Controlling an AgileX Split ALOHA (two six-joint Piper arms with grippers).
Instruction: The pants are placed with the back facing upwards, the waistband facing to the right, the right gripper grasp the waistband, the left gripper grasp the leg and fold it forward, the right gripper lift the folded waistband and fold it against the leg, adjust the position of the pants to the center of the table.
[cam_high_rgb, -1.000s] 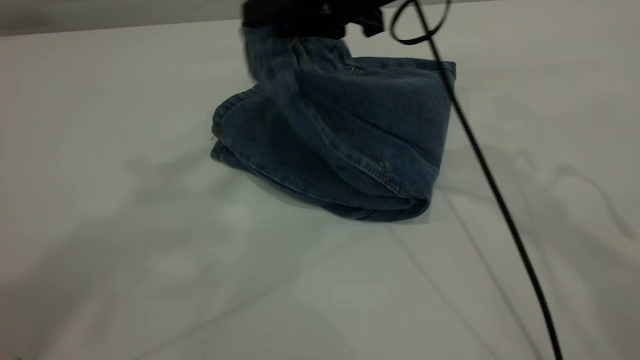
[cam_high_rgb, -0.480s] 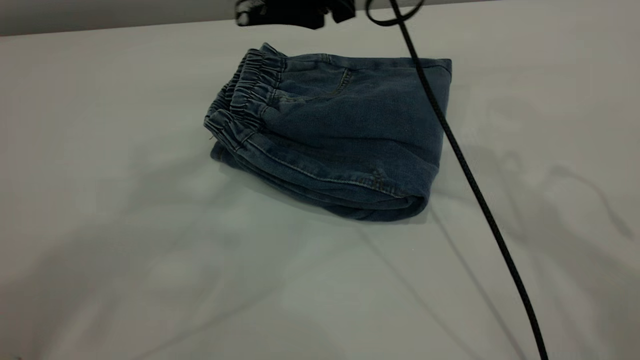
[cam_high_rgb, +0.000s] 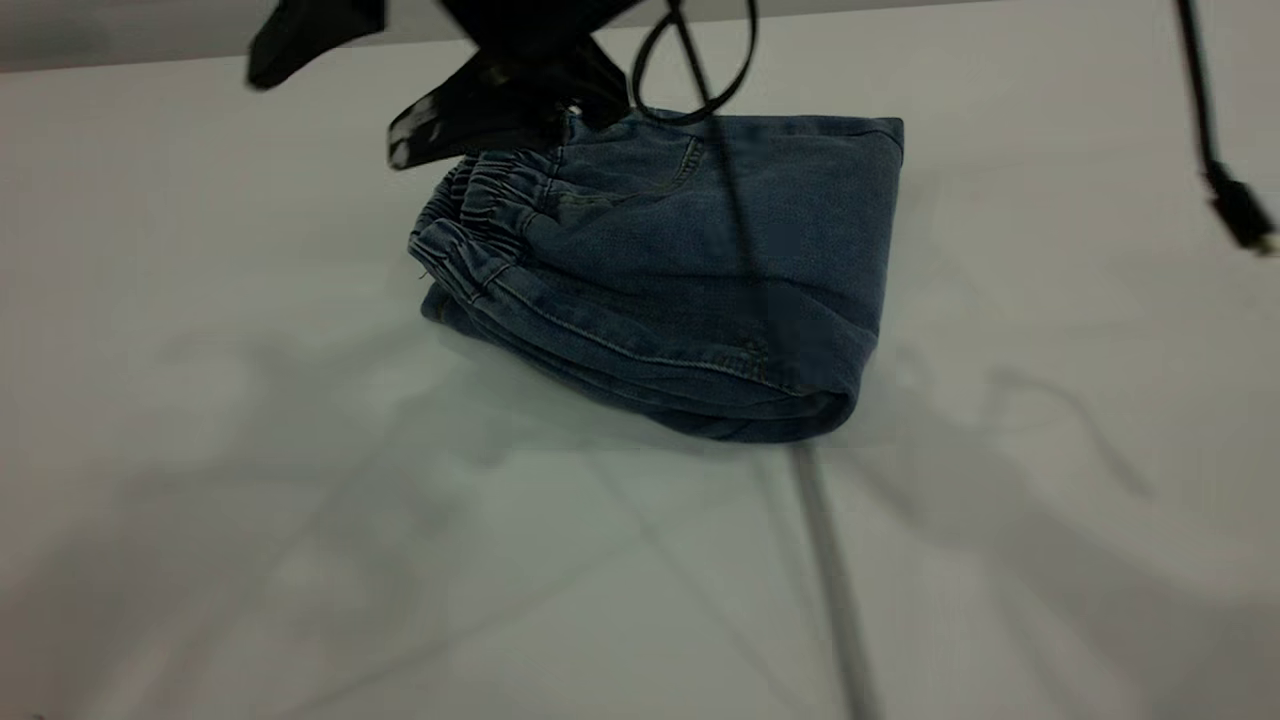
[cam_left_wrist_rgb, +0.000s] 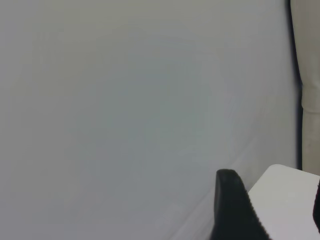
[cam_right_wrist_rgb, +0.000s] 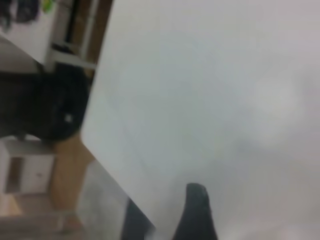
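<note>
While the pants (cam_high_rgb: 680, 270) lie folded on the white worktop (cam_high_rgb: 200, 400), waistband (cam_high_rgb: 480, 215) toward the exterior view's left, the right gripper (cam_high_rgb: 330, 85) hovers above it, fingers spread, holding nothing; the left gripper is partly open.

I see the pants (cam_high_rgb: 690, 270) as soft, matt washed denim cloth, with the waistband (cam_high_rgb: 480, 215) finely gathered and ruched. The tabletop (cam_high_rgb: 200, 400) under them looks smooth, matt white. The right pincer (cam_high_rgb: 380, 90) above looks like glossy black plastic.
</note>
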